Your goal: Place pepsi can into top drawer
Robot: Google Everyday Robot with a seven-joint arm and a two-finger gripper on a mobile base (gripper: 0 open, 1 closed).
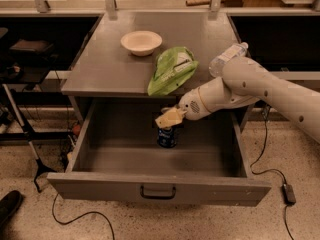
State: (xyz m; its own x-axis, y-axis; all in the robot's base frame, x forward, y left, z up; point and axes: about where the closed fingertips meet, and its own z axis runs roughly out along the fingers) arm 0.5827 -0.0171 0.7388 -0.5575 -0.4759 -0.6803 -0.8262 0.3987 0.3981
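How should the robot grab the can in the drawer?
Pinch the can across its round sides near the top, coming from above. It is held upright in the drawer with walls around it, so the top is the free way in. The end effector grips it near the top.

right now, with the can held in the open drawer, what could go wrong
1. The gripper holds the upright pepsi can in the top drawer; a sideways retreat could tip it.
2. The green bag overhangs the cabinet edge just above the gripper, so a straight lift might drag it into the drawer.
3. The water bottle sits right behind the arm and could get knocked.
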